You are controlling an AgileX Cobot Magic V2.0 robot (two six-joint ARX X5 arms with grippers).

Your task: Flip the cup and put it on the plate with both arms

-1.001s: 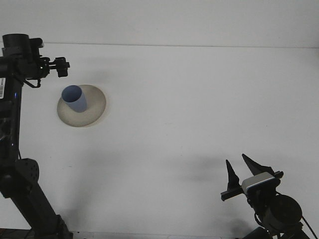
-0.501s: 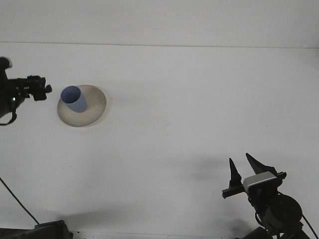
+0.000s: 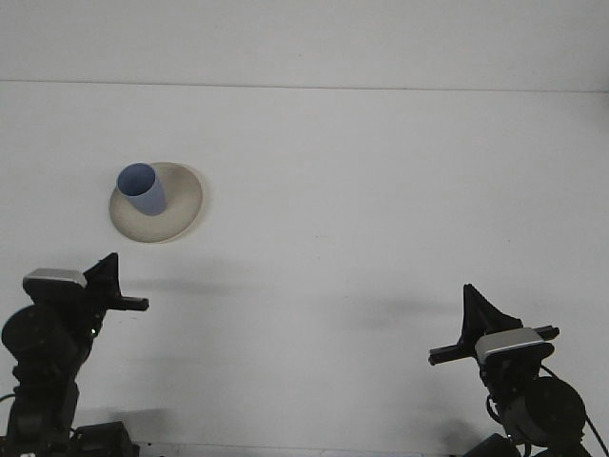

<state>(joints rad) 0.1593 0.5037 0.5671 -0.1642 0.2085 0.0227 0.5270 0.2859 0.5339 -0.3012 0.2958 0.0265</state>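
1. cup (image 3: 141,188), blue, stands mouth-up on the beige plate (image 3: 181,211) in the upper left of the frame, on the white table (image 3: 381,190).
2. left gripper (image 3: 107,281) sits at lower left, well apart from the plate; whether its fingers are parted cannot be told.
3. right gripper (image 3: 478,314) sits at lower right, holding nothing; its finger spread is likewise unclear.

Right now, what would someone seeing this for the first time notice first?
A blue cup standing mouth-up on a beige plate at the table's left, the only color on the white table. Both grippers sit low at the near edge, left gripper and right gripper, far from the cup.
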